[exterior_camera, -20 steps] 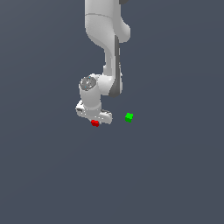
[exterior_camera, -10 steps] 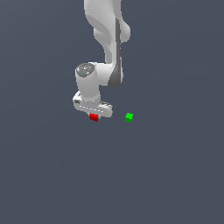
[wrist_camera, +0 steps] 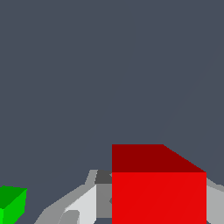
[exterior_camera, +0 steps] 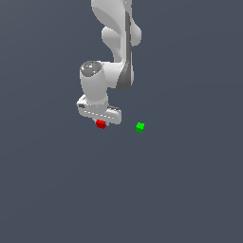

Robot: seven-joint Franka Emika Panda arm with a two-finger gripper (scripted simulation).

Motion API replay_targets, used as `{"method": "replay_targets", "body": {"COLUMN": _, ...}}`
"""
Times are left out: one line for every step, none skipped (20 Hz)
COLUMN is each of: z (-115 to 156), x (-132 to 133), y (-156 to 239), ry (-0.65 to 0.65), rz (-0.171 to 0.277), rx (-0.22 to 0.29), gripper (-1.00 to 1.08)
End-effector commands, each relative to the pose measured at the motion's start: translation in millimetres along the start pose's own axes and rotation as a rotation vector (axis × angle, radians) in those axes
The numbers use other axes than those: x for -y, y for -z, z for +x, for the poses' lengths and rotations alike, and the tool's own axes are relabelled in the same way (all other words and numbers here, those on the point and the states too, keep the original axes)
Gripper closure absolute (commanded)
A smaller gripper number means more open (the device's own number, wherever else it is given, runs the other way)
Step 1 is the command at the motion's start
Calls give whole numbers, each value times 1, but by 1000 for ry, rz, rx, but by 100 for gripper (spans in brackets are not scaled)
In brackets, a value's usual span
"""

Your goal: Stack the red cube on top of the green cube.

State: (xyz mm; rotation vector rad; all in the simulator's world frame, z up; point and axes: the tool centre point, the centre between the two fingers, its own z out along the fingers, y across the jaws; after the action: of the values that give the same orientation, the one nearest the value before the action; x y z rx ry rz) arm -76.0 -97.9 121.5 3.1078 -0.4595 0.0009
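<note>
The red cube (exterior_camera: 100, 124) is held just under the white hand, with my gripper (exterior_camera: 101, 120) shut on it. In the exterior view the cube hangs a little above the floor. The green cube (exterior_camera: 140, 127) rests on the floor to the exterior view's right of the red one, about a hand's width away and apart from it. In the wrist view the red cube (wrist_camera: 157, 188) fills the space between the grey fingers (wrist_camera: 81, 205), and the green cube (wrist_camera: 11, 203) shows at the frame's corner.
The floor (exterior_camera: 180, 190) is a plain dark grey surface with no other objects in view. The white arm (exterior_camera: 118, 42) rises above the hand toward the top of the exterior view.
The hand has risen and carried the red cube up with it. The green cube has stayed in place.
</note>
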Motion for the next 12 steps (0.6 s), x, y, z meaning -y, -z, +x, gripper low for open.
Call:
{"method": "replay_targets", "body": {"z": 0, "x": 0, "y": -1, "ry": 0, "rz": 0, "rx": 1, "gripper": 108}}
{"method": "replay_targets", "body": {"z": 0, "x": 0, "y": -1, "ry": 1, "rz": 0, "rx": 1, "gripper": 108}}
{"method": "replay_targets", "body": {"z": 0, "x": 0, "y": -1, "ry": 1, "rz": 0, "rx": 1, "gripper": 108}}
{"method": "replay_targets", "body": {"z": 0, "x": 1, "y": -1, "ry": 1, "rz": 0, "rx": 1, "gripper": 108}}
{"method": "replay_targets", "body": {"z": -1, "x": 2, "y": -1, "ry": 1, "rz": 0, "rx": 1, "gripper": 108}}
{"method": "replay_targets", "body": {"z": -2, "x": 3, "y": -2, "ry": 1, "rz": 0, "rx": 1, "gripper": 108}}
{"method": "replay_targets", "body": {"z": -3, "x": 6, "y": -3, "ry": 1, "rz": 0, "rx": 1, "gripper": 108}}
{"method": "replay_targets", "body": {"z": -5, "x": 9, "y": -4, "ry": 1, "rz": 0, "rx": 1, "gripper": 108}}
{"method": "replay_targets", "body": {"z": -7, "x": 12, "y": -5, "ry": 1, "rz": 0, "rx": 1, "gripper": 108}}
{"method": "replay_targets", "body": {"z": -10, "x": 16, "y": -6, "ry": 1, "rz": 0, "rx": 1, "gripper": 108}}
{"method": "replay_targets", "body": {"z": -12, "x": 21, "y": -8, "ry": 1, "rz": 0, "rx": 1, "gripper": 108}}
{"method": "replay_targets", "body": {"z": -16, "x": 27, "y": -10, "ry": 1, "rz": 0, "rx": 1, "gripper": 108}}
